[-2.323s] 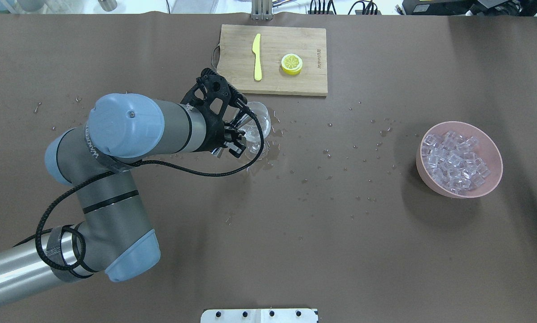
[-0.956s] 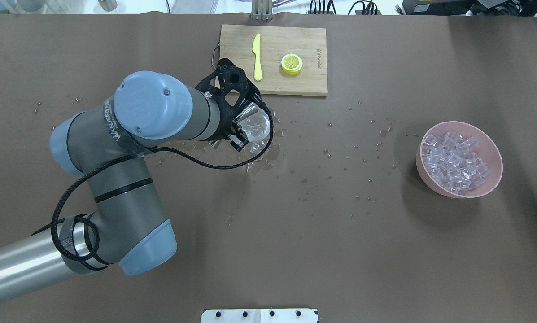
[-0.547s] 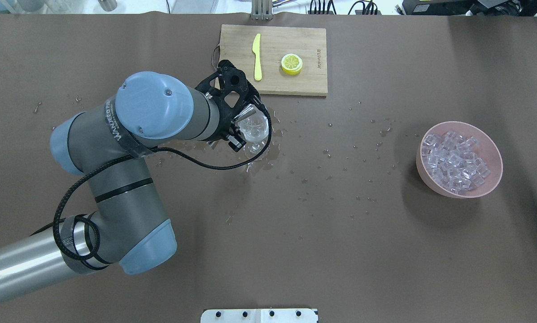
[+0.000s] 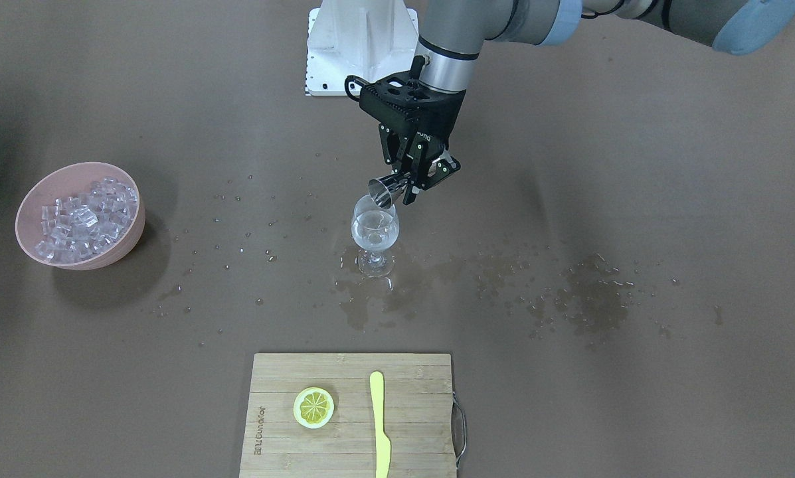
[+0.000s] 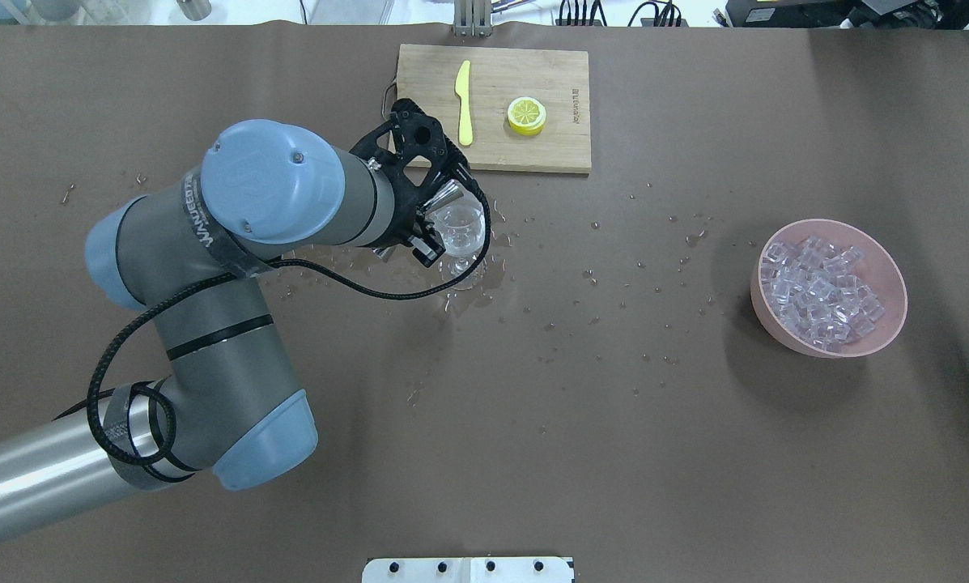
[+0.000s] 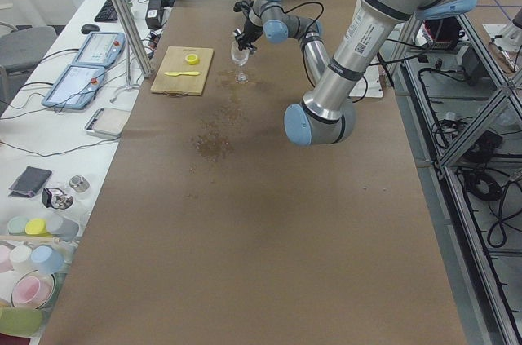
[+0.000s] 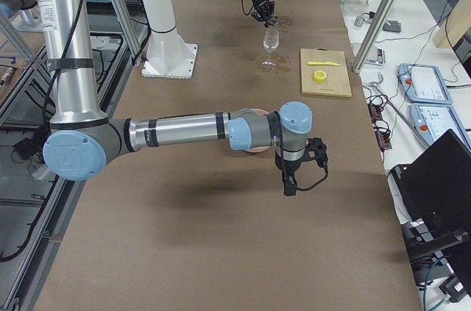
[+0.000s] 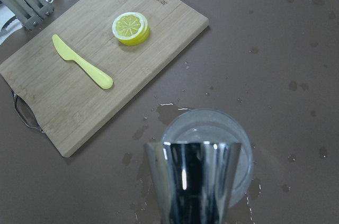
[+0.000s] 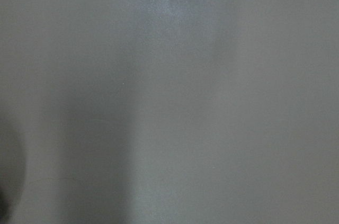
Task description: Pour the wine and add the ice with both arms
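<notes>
The clear stemmed wine glass stands upright on the brown table, near its middle, with some clear liquid in its bowl and wet patches around its foot. Directly over its rim hangs a small shiny steel measuring cup. The cup is tilted on its side, with its open mouth turned toward the glass. The left pincer comes down from above and its two black fingers are clamped on this cup. The ice, a pile of small clear cubes, lies in a round pink bowl on the robot's right side of the table, well apart from the glass. On the far side of the glass from the robot lies a rectangular bamboo cutting board. It carries a yellow plastic knife and a yellow lemon slice. The right pincer shows only in the side view, near the pink bowl. I cannot tell if its fingers are apart or together.
</notes>
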